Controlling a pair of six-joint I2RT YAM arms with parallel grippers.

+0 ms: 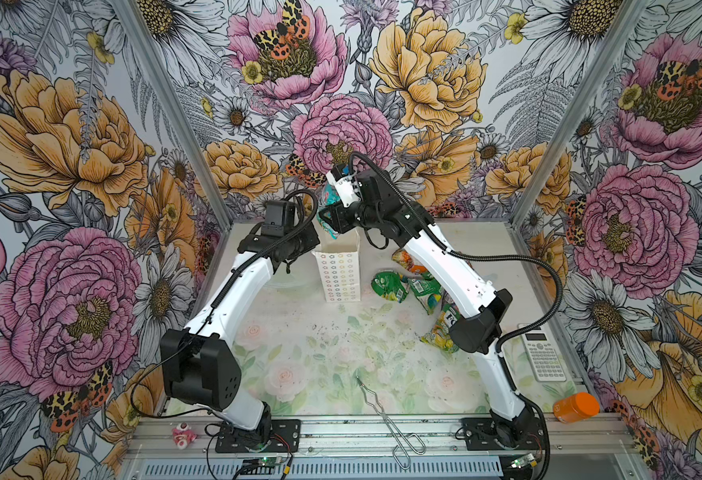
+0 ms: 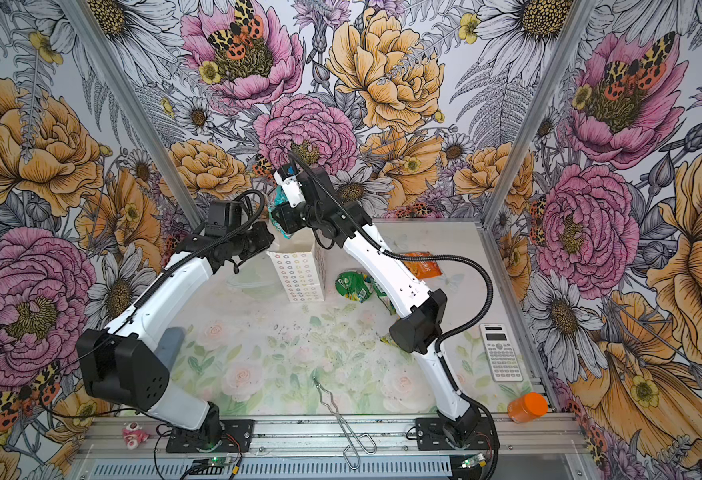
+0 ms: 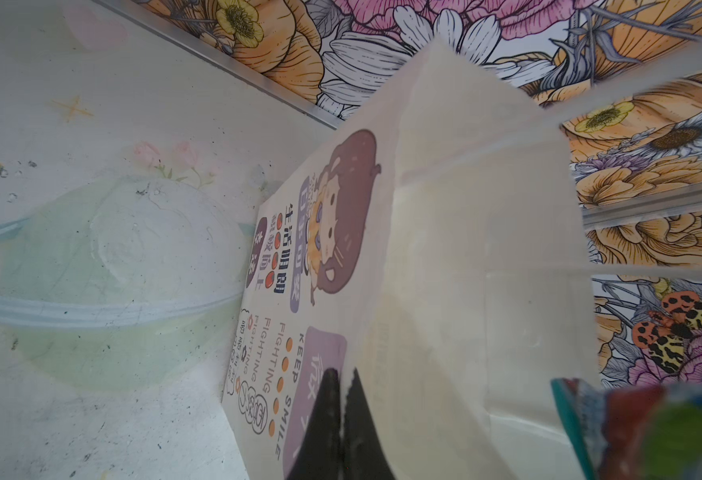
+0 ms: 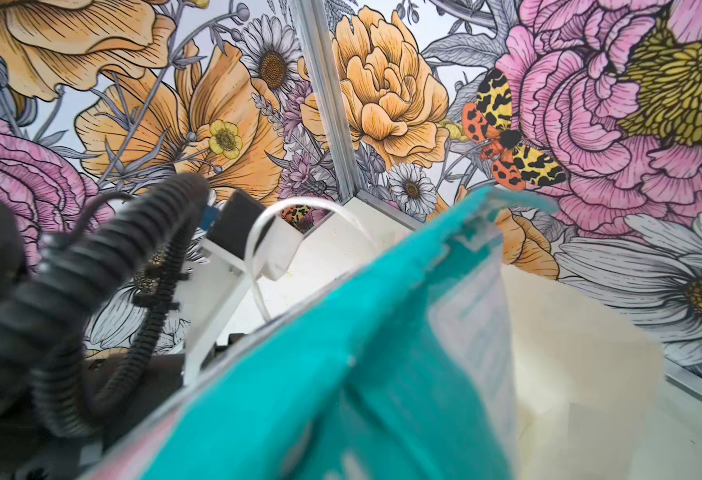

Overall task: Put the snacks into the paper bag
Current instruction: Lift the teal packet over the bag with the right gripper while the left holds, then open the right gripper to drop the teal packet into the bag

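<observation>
The right gripper (image 1: 327,218) seems to clasp the teal packet (image 1: 326,198) just above the mouth of the paper bag (image 1: 338,274), upright at the far centre, while the left gripper (image 3: 343,376) is pinched tight on the bag's left rim. Dropped off-centre, the packet could catch that rim and tip the light bag or land beside it. The right jaws hide behind the packet in the right wrist view, and the right arm (image 1: 436,253) covers some snacks (image 1: 388,286) right of the bag.
</observation>
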